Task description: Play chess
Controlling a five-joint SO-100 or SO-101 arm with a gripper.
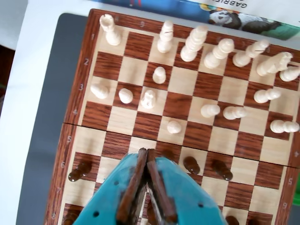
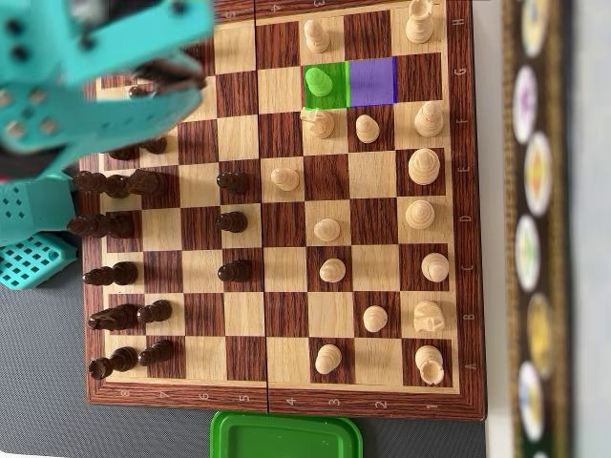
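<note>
Jaws pressed together and empty, my gripper (image 1: 146, 152) hovers low-centre in the wrist view. I judge the green-marked white pawn (image 2: 320, 83), upper centre of the chessboard (image 2: 282, 399) overhead, has already been moved from the purple square (image 2: 372, 81).

arm (image 2: 86, 67) blurred overhead; gripper (image 1: 146, 152) hides dark pieces; green tray (image 2: 286, 437) cropped

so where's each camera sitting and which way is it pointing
Wrist view: rides on the arm, looks forward and down over the gripper, shut, its teal jaws at the bottom, toward the white pieces.
Overhead view: fixed above, looks straight down on the chessboard; the teal arm fills the top left.
Shared: the chessboard and both sets of pieces.
</note>
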